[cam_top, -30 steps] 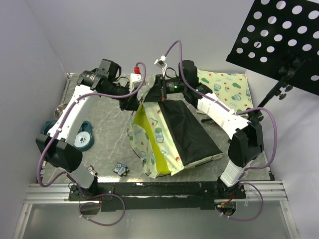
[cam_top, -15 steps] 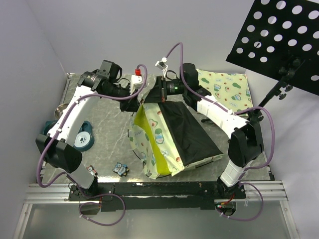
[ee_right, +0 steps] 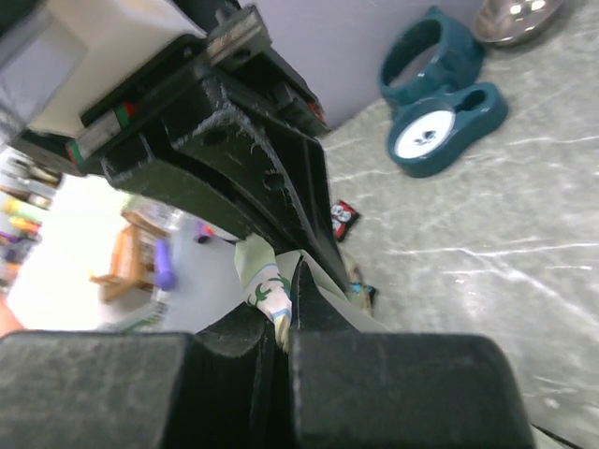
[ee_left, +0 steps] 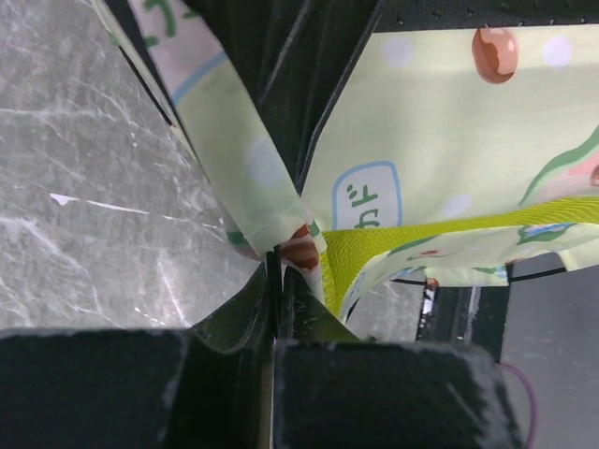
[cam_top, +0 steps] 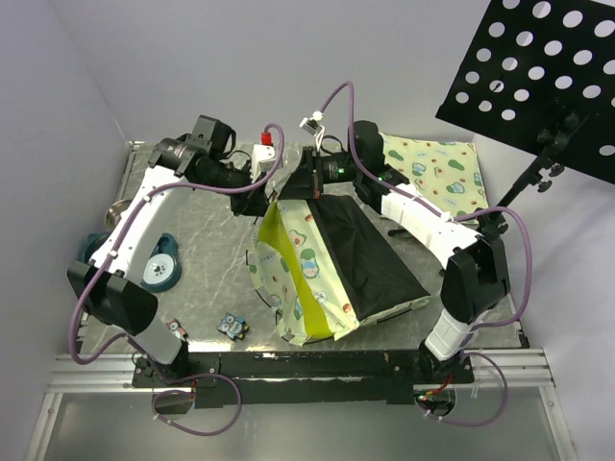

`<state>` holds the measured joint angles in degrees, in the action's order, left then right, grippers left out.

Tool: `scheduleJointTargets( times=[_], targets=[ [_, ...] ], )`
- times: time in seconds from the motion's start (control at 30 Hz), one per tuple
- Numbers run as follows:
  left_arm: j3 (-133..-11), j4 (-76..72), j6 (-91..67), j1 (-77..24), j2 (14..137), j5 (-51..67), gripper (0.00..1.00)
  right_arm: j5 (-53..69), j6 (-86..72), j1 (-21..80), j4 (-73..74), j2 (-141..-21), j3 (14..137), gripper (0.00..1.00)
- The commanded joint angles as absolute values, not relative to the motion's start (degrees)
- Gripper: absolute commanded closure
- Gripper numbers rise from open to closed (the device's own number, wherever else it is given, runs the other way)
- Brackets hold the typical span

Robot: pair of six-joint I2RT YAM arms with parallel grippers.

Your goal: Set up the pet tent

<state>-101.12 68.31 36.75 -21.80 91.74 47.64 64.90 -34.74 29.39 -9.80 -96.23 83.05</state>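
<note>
The pet tent (cam_top: 322, 274) is lying tipped on its side mid-surface (cam_top: 202, 245), with its black base sheet facing up toward 3 o'clock instead of lying flat. At its 12 o'clock edge the left fingers (ee_left: 236, 316) are pinching shut on a printed seam corner. The right fingers (ee_right: 314, 307) are clamping the same fabric just beside them. By my judgement the setup is sitting partway: the dome is sagging and is not yet standing on its base.

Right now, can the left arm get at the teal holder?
Probably not yet. The left gripper is shut on a tent corner, so it would have to let go first. Otherwise the way looks free: the teal holder lies close on that arm's side, nothing on top of it.
</note>
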Motion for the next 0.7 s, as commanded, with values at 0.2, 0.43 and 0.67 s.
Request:
scheduleJointTargets(
  times=[0.2, 0.43, 0.67],
  targets=[
    [-106.26, 74.8, 33.05, -23.73, 94.48, 49.3, 0.99, 58.1, -10.91, 31.55, 3.6, -89.03, 89.12, 1.0],
    [-108.28, 74.28, 31.99, -24.34, 95.19, 48.61, 0.99, 56.86, -6.86, 32.7, 8.61, -89.56, 91.05, 1.0],
    [-106.26, 70.67, 30.42, -27.86, 93.25, 43.51, 0.99, 57.39, -7.3, 33.31, 9.93, -90.09, 91.67, 1.0]
  ],
)
